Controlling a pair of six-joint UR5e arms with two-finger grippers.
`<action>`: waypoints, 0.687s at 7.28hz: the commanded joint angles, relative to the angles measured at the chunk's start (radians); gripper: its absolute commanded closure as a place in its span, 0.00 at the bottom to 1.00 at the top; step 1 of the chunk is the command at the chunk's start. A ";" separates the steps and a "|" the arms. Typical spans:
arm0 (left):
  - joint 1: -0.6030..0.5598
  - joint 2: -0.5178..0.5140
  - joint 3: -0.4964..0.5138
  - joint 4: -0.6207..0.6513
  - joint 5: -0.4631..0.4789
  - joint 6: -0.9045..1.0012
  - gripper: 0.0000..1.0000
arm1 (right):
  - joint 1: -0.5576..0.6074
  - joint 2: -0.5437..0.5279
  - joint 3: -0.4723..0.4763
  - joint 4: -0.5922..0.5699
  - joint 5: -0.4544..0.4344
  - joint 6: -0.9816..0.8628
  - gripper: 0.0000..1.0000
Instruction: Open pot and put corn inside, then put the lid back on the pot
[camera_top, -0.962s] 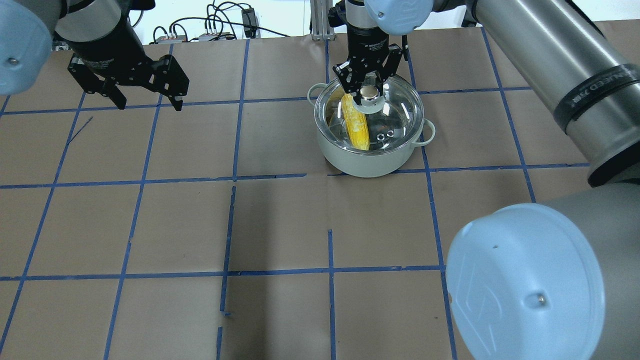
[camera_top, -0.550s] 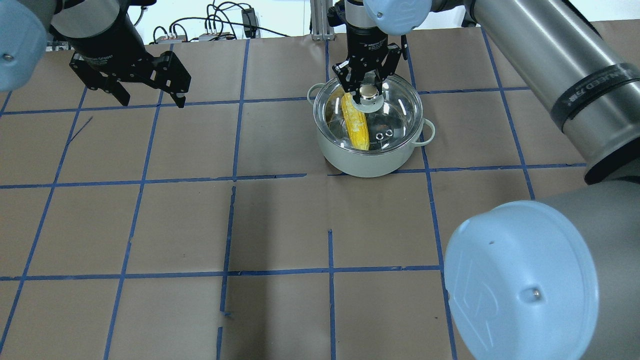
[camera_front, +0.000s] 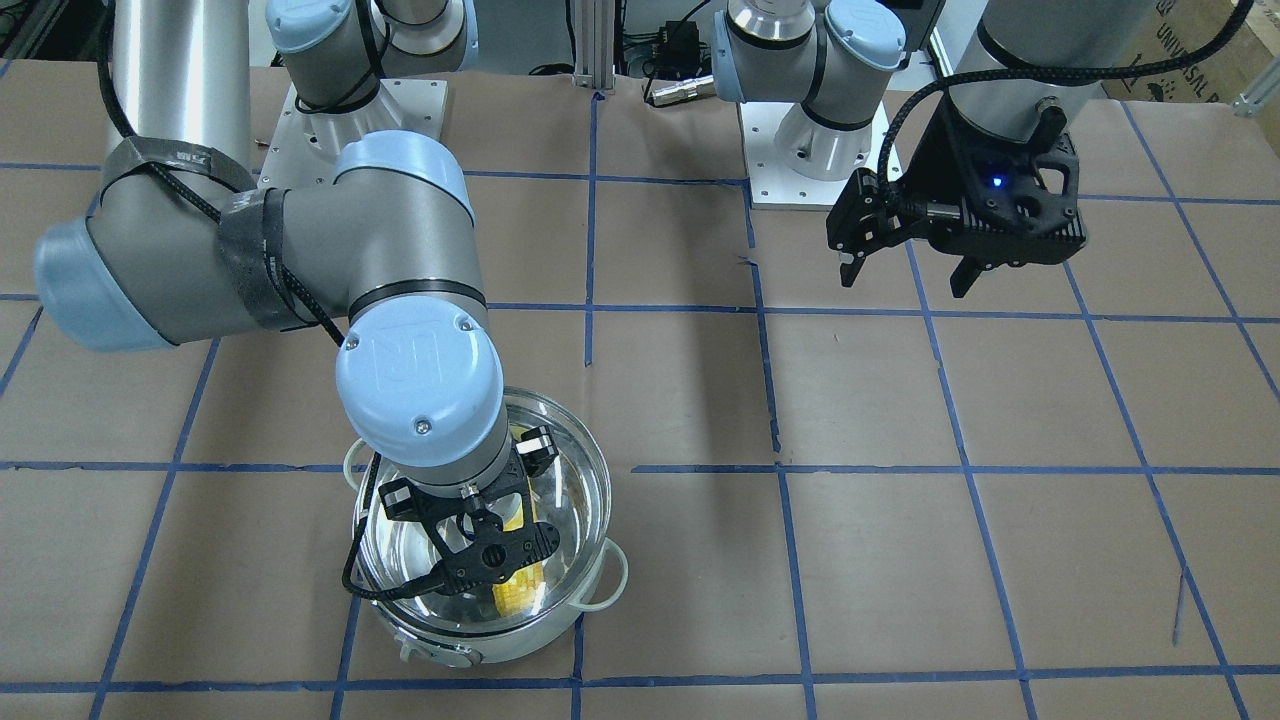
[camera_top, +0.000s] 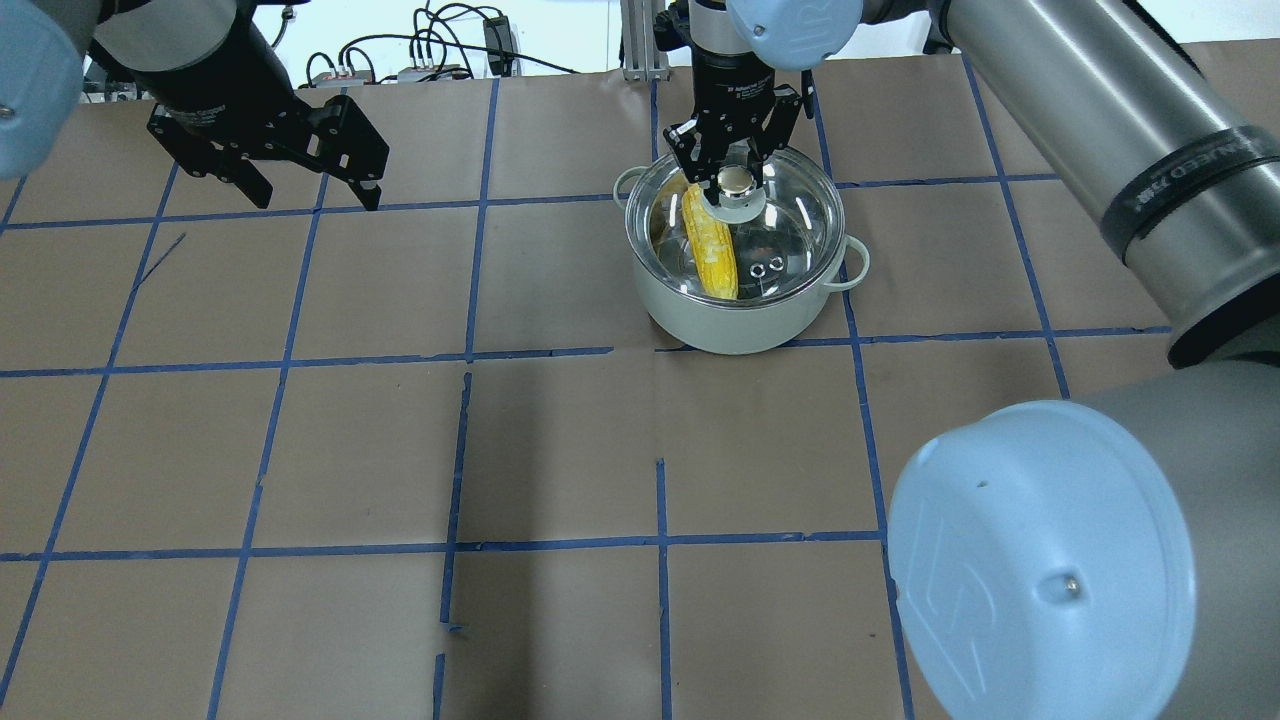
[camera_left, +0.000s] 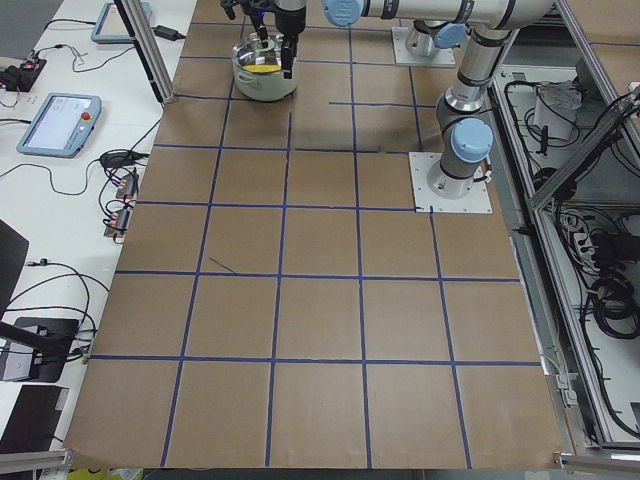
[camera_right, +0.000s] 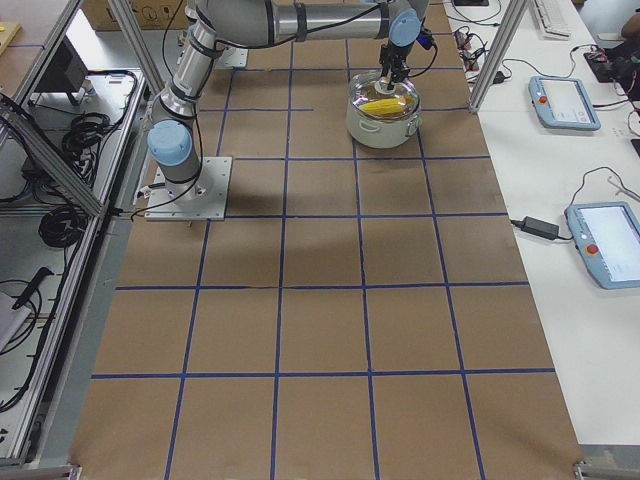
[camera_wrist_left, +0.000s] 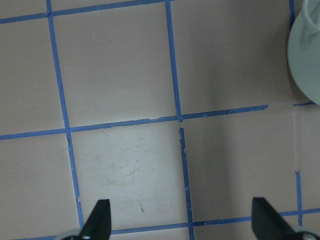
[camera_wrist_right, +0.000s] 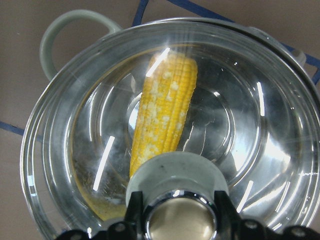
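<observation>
The steel pot (camera_top: 730, 322) stands on the table with the yellow corn (camera_top: 712, 250) lying inside it. The clear glass lid (camera_top: 790, 220) rests on the pot's rim. My right gripper (camera_top: 735, 168) comes straight down over the lid and is shut on its central knob (camera_wrist_right: 180, 222); the fingers (camera_wrist_right: 134, 210) press both sides. The corn shows through the glass in the right wrist view (camera_wrist_right: 165, 115). My left gripper (camera_top: 317, 198) is open and empty, hovering far to the pot's left. It also shows in the front view (camera_front: 905, 280).
Brown paper with a blue tape grid covers the table (camera_top: 560, 450). Cables and boxes lie beyond the far edge (camera_top: 430, 60). The right arm's elbow (camera_top: 1040, 560) fills the near right of the overhead view. The pot's wall shows at the left wrist view's edge (camera_wrist_left: 307, 65).
My left gripper has drifted a little toward the table's far edge, still open. The right gripper, knob and lid have shifted only very slightly.
</observation>
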 joint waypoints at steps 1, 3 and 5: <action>0.008 -0.008 0.019 -0.051 0.002 -0.034 0.00 | -0.002 -0.002 0.006 -0.017 -0.005 0.005 0.05; 0.008 -0.017 0.034 -0.076 0.004 -0.040 0.00 | -0.003 -0.014 0.001 -0.012 -0.009 0.005 0.00; 0.008 -0.014 0.031 -0.081 0.004 -0.048 0.00 | -0.005 -0.043 0.033 -0.009 -0.009 0.005 0.00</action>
